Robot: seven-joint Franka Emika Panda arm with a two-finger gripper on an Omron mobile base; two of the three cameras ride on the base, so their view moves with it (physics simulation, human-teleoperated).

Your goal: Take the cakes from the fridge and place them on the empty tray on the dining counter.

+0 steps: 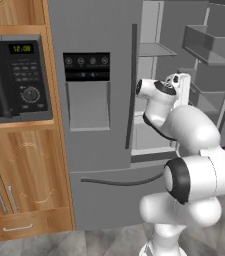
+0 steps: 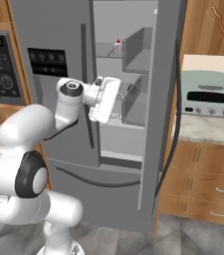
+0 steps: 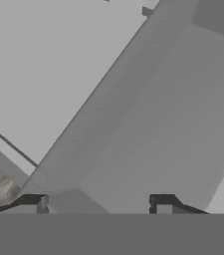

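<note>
At the far left you have the black microwave set in wooden cabinetry, with wooden cabinet doors and a drawer below it. Next to it stands the fridge: its left door is shut and carries the black dispenser panel and a dark vertical handle. The right door is swung open, and you can see grey inner shelves and grey door bins.

In the right base view, a small white cake with a red top sits on an upper shelf, toward the back of the compartment. This is the slice with the cherry. You cannot make out the dark round cake in any view.

The arm reaches into the open right half of the fridge at mid height, with the white hand at the front edge of the shelves. In the hand view, the gripper shows two dark finger tips standing apart with nothing between them, so treat the jaws as open and empty. Beyond them lie plain grey fridge surfaces and a blurred brownish patch at the lower left that cannot be identified.

To the right of the fridge, a pale green toaster oven sits on a light counter above wooden drawers.
</note>
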